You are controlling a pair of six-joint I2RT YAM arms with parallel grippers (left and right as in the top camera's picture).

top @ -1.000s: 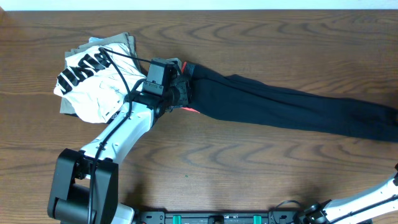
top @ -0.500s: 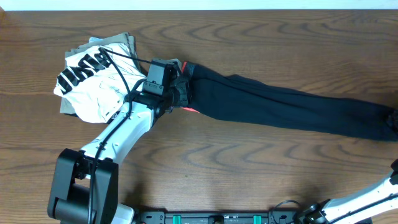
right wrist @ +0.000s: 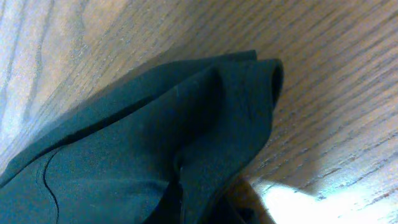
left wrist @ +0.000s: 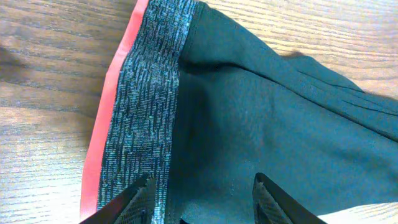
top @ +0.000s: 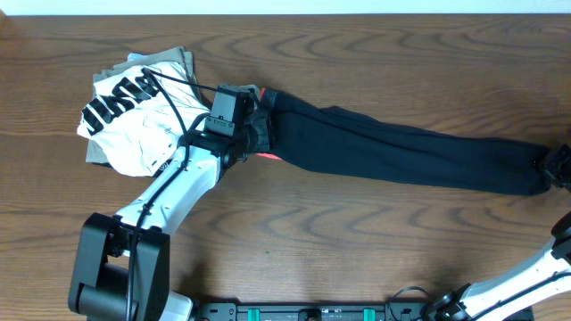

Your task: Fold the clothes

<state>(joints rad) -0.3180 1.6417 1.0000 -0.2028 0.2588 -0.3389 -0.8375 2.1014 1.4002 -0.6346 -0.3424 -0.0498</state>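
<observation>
The clothes are long black pants (top: pixel 393 147) lying stretched across the wooden table, waistband at the left and leg ends at the right. My left gripper (top: pixel 259 134) sits over the grey waistband (left wrist: pixel 146 93) with its coral edge (left wrist: pixel 109 106). Its fingers (left wrist: pixel 138 200) stand apart above the cloth, so the left gripper (left wrist: pixel 205 196) is open. At the table's far right, my right gripper (top: pixel 555 168) is shut on the bunched leg ends (right wrist: pixel 155 137). The frame's right edge cuts off most of the right gripper (right wrist: pixel 205 199).
A white shirt with black lettering (top: pixel 125 111) lies on a khaki folded garment (top: pixel 174 61) at the left, just beside the left arm. The left arm's base (top: pixel 116 267) stands at the front left. Bare wood (top: pixel 357 241) runs along the front of the pants.
The right gripper has closed on the leg ends and drawn them slightly left, off the frame's right edge. The left gripper and the waistband have not moved.
</observation>
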